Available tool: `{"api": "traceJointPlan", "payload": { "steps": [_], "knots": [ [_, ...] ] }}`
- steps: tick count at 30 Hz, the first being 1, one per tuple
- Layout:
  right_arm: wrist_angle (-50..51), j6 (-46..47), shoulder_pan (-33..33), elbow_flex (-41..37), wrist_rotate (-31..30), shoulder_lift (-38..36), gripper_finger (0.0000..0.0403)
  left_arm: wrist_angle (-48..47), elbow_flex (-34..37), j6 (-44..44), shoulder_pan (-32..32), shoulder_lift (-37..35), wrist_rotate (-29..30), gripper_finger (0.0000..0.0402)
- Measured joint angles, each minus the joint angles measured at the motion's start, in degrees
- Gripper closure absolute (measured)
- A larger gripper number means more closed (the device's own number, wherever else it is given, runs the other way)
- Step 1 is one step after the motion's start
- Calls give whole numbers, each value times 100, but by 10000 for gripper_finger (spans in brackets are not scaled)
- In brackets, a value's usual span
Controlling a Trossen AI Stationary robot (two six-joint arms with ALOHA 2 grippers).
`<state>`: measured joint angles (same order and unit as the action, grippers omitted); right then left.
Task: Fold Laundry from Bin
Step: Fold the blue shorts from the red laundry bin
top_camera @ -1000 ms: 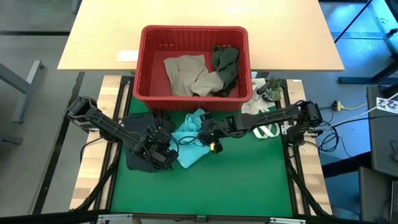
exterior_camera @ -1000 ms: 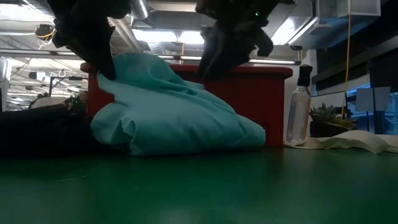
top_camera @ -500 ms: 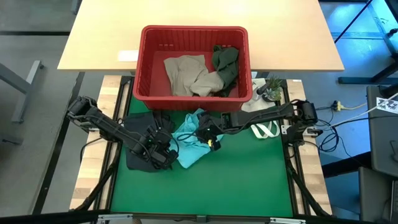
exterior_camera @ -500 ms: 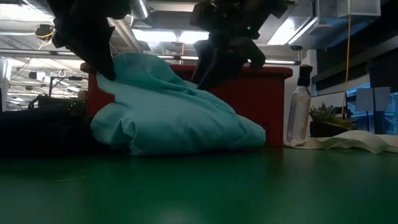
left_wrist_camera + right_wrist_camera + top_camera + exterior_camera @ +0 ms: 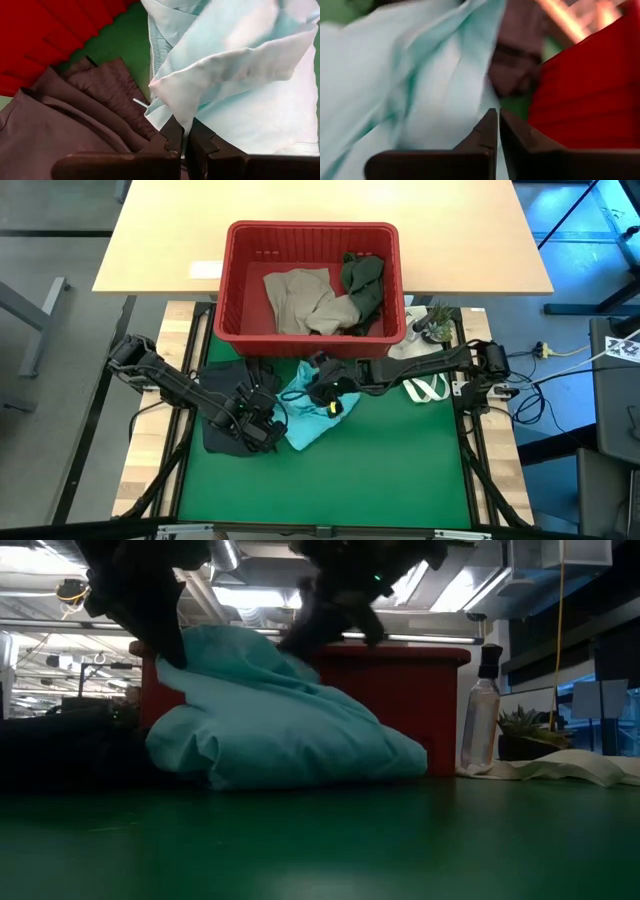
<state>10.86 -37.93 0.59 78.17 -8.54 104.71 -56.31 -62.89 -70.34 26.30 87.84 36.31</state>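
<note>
The bin [image 5: 312,280] stands beyond both end effectors on the counter [image 5: 400,470], the beige-tan garment [image 5: 300,298] and the dark olive garment [image 5: 362,285] still inside it, while the black garment [image 5: 222,385] lies beside the left end effector. The right end effector [image 5: 322,385], open a second ago, has slid in over the teal garment [image 5: 305,412] and snapped shut at its bin-side edge; whether it caught cloth I cannot tell. The left end effector [image 5: 186,145] stays clamped on a teal fold, so spreading looks ready to begin; the garment's long axis runs diagonally between the two.
</note>
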Motion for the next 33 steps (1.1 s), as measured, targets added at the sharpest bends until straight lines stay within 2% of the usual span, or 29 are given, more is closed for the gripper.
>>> {"api": "traceJointPlan", "payload": {
  "steps": [5,10,14,20,25,29,33],
  "knots": [
    [-967,-222,-136,0,-63,0,393,0,0,1,0,0,0,401],
    [-1011,-187,-296,0,-200,0,392,0,0,2,0,1,0,401],
    [-523,26,-205,32,-633,-126,400,0,0,1,0,0,0,401],
    [812,23,42,282,-616,-245,394,38,4,2,-2,1,0,401],
    [1127,19,95,308,-686,-243,383,69,4,2,-2,-1,2,401],
    [1453,142,90,308,-748,-241,349,70,4,2,-2,1,0,401],
    [1729,678,51,311,-610,-185,281,69,4,2,-2,0,0,401]
  ]
}}
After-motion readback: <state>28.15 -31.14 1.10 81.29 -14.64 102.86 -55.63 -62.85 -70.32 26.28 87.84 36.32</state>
